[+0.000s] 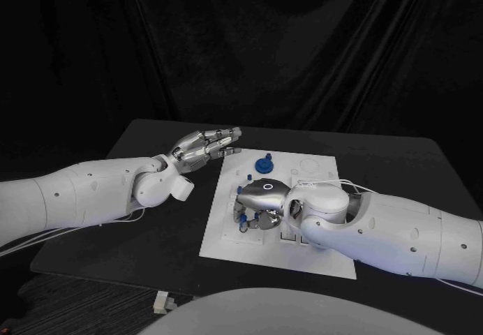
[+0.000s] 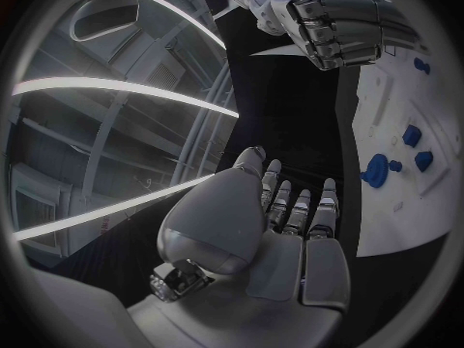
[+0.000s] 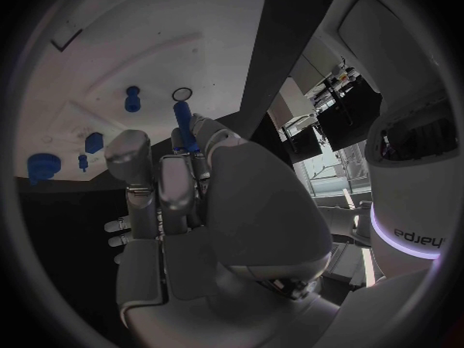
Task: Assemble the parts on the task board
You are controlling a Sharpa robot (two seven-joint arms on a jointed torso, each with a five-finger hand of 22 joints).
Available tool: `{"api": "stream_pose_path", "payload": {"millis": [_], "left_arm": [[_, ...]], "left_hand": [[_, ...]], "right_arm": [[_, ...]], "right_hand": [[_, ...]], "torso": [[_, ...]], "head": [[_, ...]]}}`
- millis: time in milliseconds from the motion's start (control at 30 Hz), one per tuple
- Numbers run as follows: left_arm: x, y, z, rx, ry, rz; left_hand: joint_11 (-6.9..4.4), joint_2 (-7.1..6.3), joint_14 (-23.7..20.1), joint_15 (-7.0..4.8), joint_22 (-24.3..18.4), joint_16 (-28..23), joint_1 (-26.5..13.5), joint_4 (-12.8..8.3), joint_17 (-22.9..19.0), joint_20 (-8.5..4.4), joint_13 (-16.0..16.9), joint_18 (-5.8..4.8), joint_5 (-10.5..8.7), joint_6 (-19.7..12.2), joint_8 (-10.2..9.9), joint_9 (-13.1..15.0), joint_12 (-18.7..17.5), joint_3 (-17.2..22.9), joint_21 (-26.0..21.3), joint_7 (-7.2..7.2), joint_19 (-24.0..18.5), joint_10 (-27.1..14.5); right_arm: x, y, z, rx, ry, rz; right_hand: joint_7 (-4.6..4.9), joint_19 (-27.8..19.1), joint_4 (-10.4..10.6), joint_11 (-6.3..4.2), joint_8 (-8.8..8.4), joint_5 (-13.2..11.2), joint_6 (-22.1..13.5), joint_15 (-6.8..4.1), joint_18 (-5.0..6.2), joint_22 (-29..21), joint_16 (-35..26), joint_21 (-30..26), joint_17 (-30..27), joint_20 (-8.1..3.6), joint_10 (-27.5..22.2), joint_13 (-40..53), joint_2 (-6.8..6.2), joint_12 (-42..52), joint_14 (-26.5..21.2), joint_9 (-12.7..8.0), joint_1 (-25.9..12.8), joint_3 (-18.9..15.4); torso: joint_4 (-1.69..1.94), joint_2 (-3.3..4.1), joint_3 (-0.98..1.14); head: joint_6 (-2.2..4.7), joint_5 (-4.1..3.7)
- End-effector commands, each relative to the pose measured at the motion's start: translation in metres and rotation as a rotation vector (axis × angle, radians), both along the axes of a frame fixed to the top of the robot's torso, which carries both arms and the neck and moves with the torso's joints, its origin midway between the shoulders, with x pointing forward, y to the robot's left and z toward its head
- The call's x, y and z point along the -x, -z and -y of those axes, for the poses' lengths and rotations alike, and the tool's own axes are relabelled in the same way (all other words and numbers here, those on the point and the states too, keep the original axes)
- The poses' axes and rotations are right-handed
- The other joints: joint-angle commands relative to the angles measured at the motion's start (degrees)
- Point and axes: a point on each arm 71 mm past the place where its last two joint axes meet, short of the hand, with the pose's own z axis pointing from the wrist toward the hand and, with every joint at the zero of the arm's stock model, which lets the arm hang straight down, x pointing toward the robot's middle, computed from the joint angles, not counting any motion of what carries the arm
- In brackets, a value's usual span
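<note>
One blue part (image 3: 182,125), long and thin like a peg, sits pinched in your right hand (image 3: 193,209); its fingers (image 3: 131,162) are curled around it, and it juts out past them over the task board (image 3: 116,46). From the head view, that hand (image 1: 259,202) hangs over the board's (image 1: 312,262) middle and hides what lies under it. Several more blue parts rest on the white plate: a round-headed one (image 1: 264,165) near the far edge and a few small ones (image 1: 243,222) just beside your right fingers. Your left hand (image 1: 206,146) hovers over the black table (image 1: 141,237), just off the board's far left corner, fingers (image 2: 290,201) stretched fairly straight and apart, holding nothing. You cannot tell the small parts' shapes clearly.
</note>
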Motion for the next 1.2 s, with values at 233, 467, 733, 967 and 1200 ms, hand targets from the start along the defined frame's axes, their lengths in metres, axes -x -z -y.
{"api": "stream_pose_path", "payload": {"millis": [233, 467, 733, 967, 1200], "left_arm": [[0.0006, -0.0005, 0.0028, 0.021, 0.011, 0.002], [0.0004, -0.0004, 0.0033, 0.022, 0.013, 0.001], [0.0004, -0.0001, 0.0033, 0.019, 0.013, -0.001], [0.0005, 0.0001, 0.0025, 0.016, 0.01, -0.003], [0.0002, 0.0006, 0.0023, 0.012, 0.011, -0.007]], "left_hand": [[0.51, -0.13, 0.0, 0.22, -0.1, 0.3, 0.2, -0.1, 0.0, 0.22, 0.1, 0.7, 0.29, 0.3, 0.3, 0.0, 0.2, 0.2, 0.1, 0.06, 0.1, 0.0], [0.51, -0.13, 0.0, 0.22, -0.1, 0.3, 0.2, -0.1, 0.0, 0.22, 0.1, 0.7, 0.29, 0.3, 0.3, 0.0, 0.2, 0.2, 0.1, 0.06, 0.1, 0.0], [0.54, -0.13, -0.1, 0.2, -0.1, 0.3, 0.2, -0.1, 0.0, 0.21, 0.1, 0.7, 0.32, 0.2, 0.3, 0.0, 0.2, 0.2, 0.1, 0.08, 0.1, 0.0], [0.54, -0.13, -0.1, 0.2, -0.1, 0.3, 0.2, -0.1, 0.0, 0.21, 0.1, 0.7, 0.32, 0.2, 0.3, 0.0, 0.2, 0.2, 0.1, 0.08, 0.1, 0.0], [0.54, -0.13, -0.1, 0.2, -0.1, 0.3, 0.2, -0.1, 0.0, 0.21, 0.1, 0.7, 0.32, 0.2, 0.3, 0.0, 0.2, 0.2, 0.1, 0.08, 0.1, 0.0]], "right_arm": [[-0.0008, 0.0039, -0.0042, 0.004, -0.025, 0.086], [-0.0008, 0.0062, -0.0037, 0.017, -0.024, 0.086], [0.0014, 0.0081, -0.0026, 0.026, -0.024, 0.078], [0.005, 0.0094, -0.0017, 0.025, -0.024, 0.07], [0.0079, 0.0096, -0.002, 0.018, -0.025, 0.067]], "right_hand": [[-0.1, -0.2, -0.1, -2.04, -0.42, 0.1, -0.4, -0.23, -0.47, 6.3, -0.4, -0.3, -0.3, -0.34, 2.6, 0.3, -0.48, -0.1, 0.0, -0.1, 0.0, 0.4], [-0.09, -0.3, -0.1, -2.03, -0.45, 0.1, -0.4, -0.22, -0.45, 6.3, -0.5, -0.4, -0.5, -0.34, 2.6, 0.3, -0.52, -0.1, -0.1, -0.1, -0.1, 0.4], [-0.1, -0.3, -0.2, -2.04, -0.56, 0.1, -0.5, -0.21, -0.45, 6.3, -0.7, -0.4, -0.7, -0.33, 2.7, 0.3, -0.62, -0.2, -0.2, -0.1, -0.1, 0.4], [-0.09, -0.4, -0.3, -2.05, -0.63, 0.2, -0.5, -0.22, -0.45, 6.3, -0.7, -0.4, -0.6, -0.33, 2.8, 0.3, -0.67, -0.2, -0.2, -0.1, -0.1, 0.5], [-0.09, -0.4, -0.3, -2.05, -0.63, 0.2, -0.5, -0.22, -0.45, 6.3, -0.7, -0.4, -0.6, -0.33, 2.8, 0.3, -0.67, -0.2, -0.2, -0.1, -0.1, 0.5]], "torso": [[-0.02, -0.02, -0.04], [-0.08, -0.05, -0.03], [-0.05, -0.06, -0.03], [-0.03, -0.07, -0.01], [-0.08, -0.09, -0.03]], "head": [[0.01, -0.06], [0.01, 0.2], [0.01, 0.11], [0.01, 0.14], [0.01, 0.06]]}}
